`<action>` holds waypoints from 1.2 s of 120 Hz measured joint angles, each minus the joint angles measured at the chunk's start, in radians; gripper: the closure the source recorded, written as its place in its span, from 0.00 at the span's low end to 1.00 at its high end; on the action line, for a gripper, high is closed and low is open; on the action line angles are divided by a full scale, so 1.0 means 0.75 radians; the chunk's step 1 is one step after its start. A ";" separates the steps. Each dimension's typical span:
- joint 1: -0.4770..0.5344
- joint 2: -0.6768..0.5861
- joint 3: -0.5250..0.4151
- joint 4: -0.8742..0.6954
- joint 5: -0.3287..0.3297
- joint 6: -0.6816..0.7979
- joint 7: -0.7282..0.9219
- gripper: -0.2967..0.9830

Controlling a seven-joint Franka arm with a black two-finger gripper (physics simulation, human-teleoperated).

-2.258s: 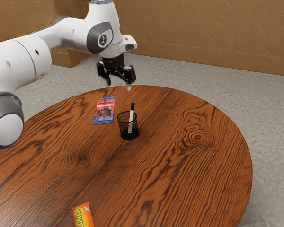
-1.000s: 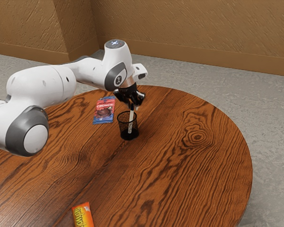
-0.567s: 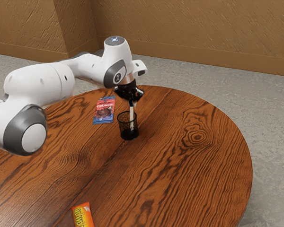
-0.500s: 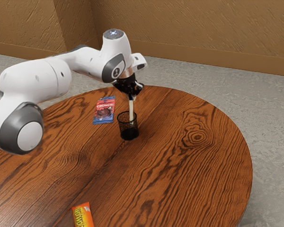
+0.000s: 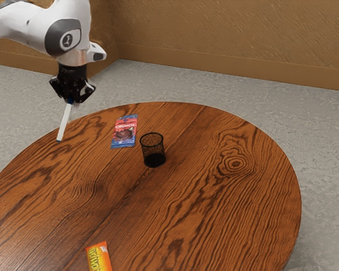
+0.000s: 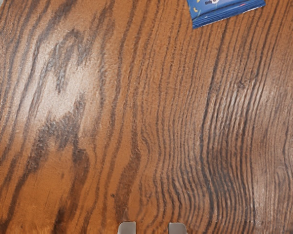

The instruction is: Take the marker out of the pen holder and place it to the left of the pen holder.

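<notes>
Holding marker (image 5: 65, 122), jaws clenched on it — clear of pen holder (image 5: 153, 150). Exterior view: "CRUNCH" packet (image 5: 124, 133) at pen holder's ten o'clock.

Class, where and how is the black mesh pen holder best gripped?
Probably by its rim, from above: the pen holder stands upright, open at the top, so one of the jaws could go inside its thin wall and the other outside.

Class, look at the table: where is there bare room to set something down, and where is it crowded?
The table is bare from the holder to the rim at the exterior view's right, and between the holder and the orange packet. It is most crowded in the narrow gap between the holder and the Crunch packet.
</notes>
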 joint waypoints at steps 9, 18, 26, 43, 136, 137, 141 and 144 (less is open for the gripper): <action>0.002 -0.024 0.027 -0.133 0.021 -0.083 -0.019 0.83; 0.004 -0.058 0.055 -0.263 0.032 -0.116 -0.035 0.82; 0.008 -0.079 0.064 -0.370 0.040 -0.116 -0.049 0.82; 0.003 -0.046 0.074 -0.531 0.054 -0.059 -0.080 0.82; -0.002 0.154 0.073 -0.573 0.044 0.140 -0.160 0.55; -0.003 0.154 0.072 -0.573 0.044 0.140 -0.161 0.54; -0.008 0.154 0.071 -0.572 0.042 0.143 -0.161 0.50; -0.010 0.154 0.070 -0.571 0.041 0.144 -0.160 0.47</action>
